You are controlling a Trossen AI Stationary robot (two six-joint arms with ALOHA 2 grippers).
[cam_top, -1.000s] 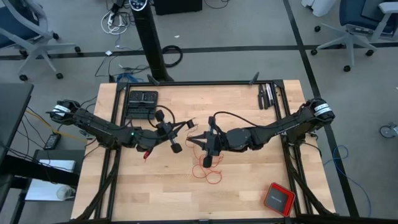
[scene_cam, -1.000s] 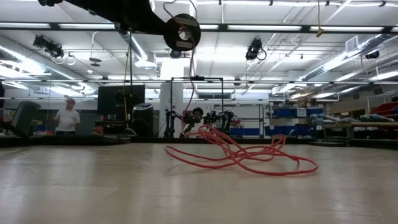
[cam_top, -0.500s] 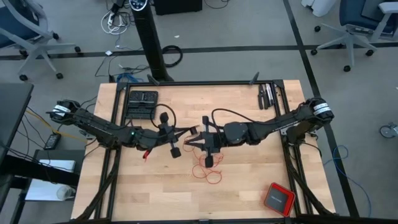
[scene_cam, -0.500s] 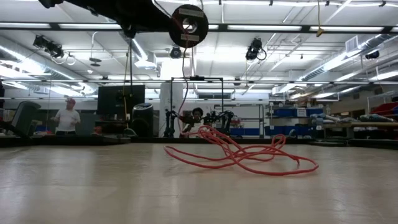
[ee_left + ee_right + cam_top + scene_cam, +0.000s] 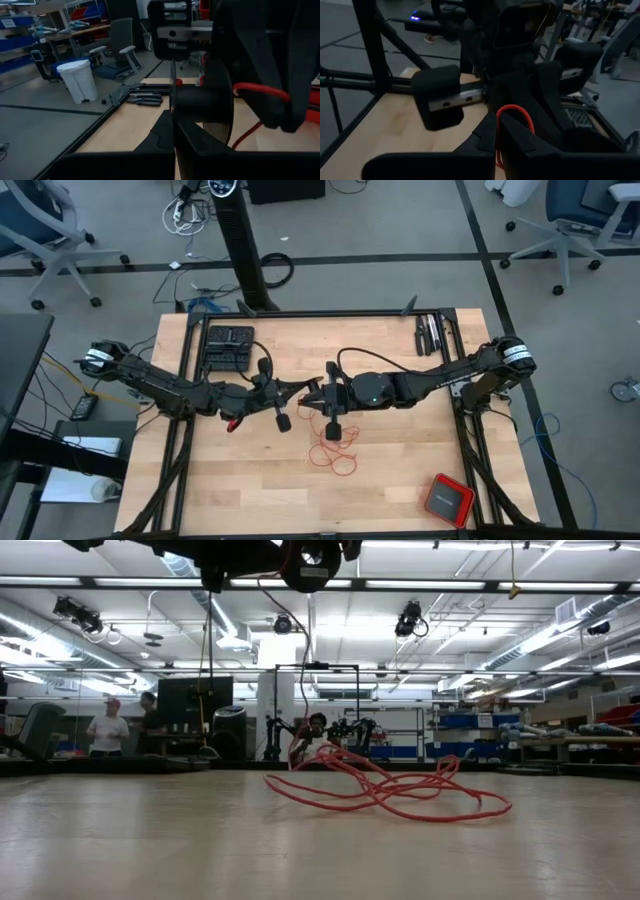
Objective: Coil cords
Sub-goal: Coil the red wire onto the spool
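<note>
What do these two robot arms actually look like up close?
Both arms are dark, nearly black, built of slim jointed segments. The left arm and right arm each carry a white band near the shoulder. Thin black cables loop over their wrists. The left gripper and right gripper have chunky black fingers on a silvery rail.

Thin red cord (image 5: pixel 335 448) lay in loops mid-table, below both grippers; red square box (image 5: pixel 447 499) sat at table's near-right corner.
</note>
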